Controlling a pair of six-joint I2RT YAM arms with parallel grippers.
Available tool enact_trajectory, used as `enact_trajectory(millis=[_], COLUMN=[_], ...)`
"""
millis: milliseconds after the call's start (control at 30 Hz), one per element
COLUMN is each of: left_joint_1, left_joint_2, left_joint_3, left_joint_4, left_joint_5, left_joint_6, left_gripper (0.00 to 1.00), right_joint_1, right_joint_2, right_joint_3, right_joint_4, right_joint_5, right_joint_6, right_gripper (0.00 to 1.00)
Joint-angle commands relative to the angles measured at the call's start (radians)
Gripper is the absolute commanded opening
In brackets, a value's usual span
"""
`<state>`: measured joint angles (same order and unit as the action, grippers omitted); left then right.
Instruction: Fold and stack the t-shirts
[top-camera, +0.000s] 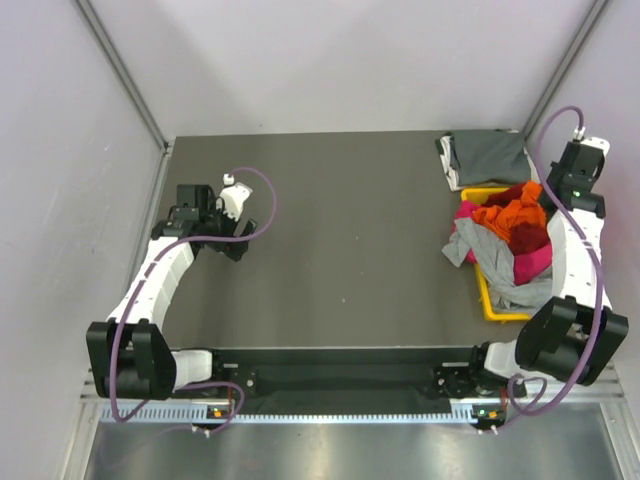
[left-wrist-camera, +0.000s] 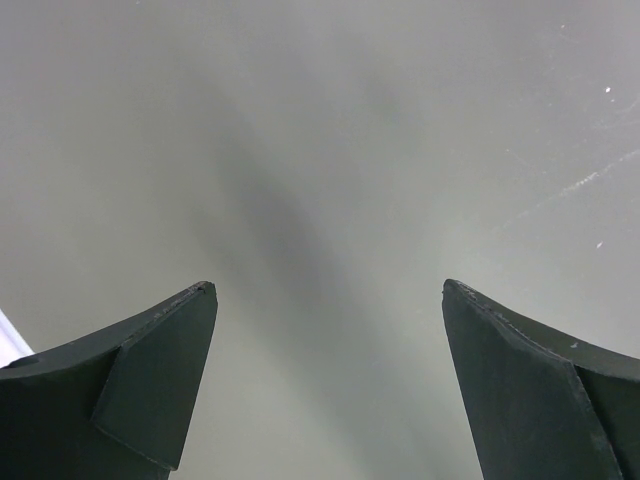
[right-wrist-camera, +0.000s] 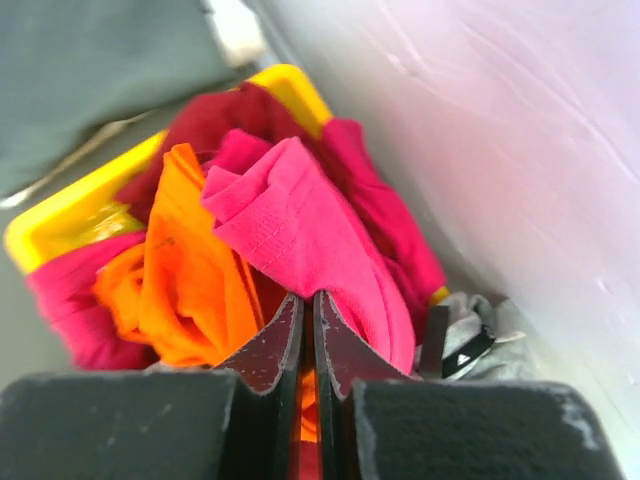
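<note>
at the far right corner of the table (top-camera: 340, 250): a dark grey t-shirt (top-camera: 488, 155) lies flat and folded, just beyond the yellow bin (top-camera: 497, 312).
yellow bin: stands by the table's right edge, heaped with crumpled shirts that spill over its rim.
heap: an orange t-shirt (top-camera: 510, 215) lies on top toward the far end, with a dark red t-shirt (top-camera: 527, 238) beside it. a magenta-pink t-shirt (top-camera: 535, 262) shows near the right rim, and a light grey t-shirt (top-camera: 500, 265) is draped over the left wall onto the table.
right gripper (right-wrist-camera: 310, 297): over the bin's far end, jaws pressed almost together with only a thin slit. a ridge of the magenta-pink t-shirt sits right at the tips; i cannot tell whether any cloth is pinched.
left gripper (left-wrist-camera: 328, 290): on the table's left side, well apart from the shirts, jaws spread wide with only table surface seen between them.
</note>
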<state>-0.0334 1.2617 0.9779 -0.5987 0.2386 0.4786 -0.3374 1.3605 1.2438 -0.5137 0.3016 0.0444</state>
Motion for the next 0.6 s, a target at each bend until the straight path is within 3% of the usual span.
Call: enact_trajectory(millis=[0,67,133,167,267,567], left_joint_1=[0.004,0.004,0.004,0.004,0.004,0.004], left_joint_2=[-0.004,-0.005,-0.004,0.001,0.014,0.038], left_joint_3=[0.019,0.016,0.012,0.007,0.004,-0.002], left_joint_4=[0.007,0.007,0.013,0.016,0.02,0.033], left_joint_5=[0.036,0.047,0.059,0.062,0.07,0.073], left_joint_6=[0.006,0.006,0.005,0.003,0.012,0.031], left_gripper=[0.99,0.99,0.99,0.99,0.99,0.99], right_joint_1=[-0.005,-0.006,-0.005,-0.005,-0.012,0.023], right_joint_2=[-0.08,-0.089,-0.107,-0.113,-0.123,0.07], right_joint_3=[0.077,0.047,-0.06,-0.101,-0.17,0.016], right_joint_4=[0.002,-0.044,-0.039,-0.016,0.081,0.067], right_joint_5=[-0.126,-0.223,-0.363,-0.363,-0.258,-0.159], right_joint_6=[0.009,0.08,0.136,0.153,0.175,0.051], right_gripper=[0.0,0.0,0.11,0.42,0.7,0.73])
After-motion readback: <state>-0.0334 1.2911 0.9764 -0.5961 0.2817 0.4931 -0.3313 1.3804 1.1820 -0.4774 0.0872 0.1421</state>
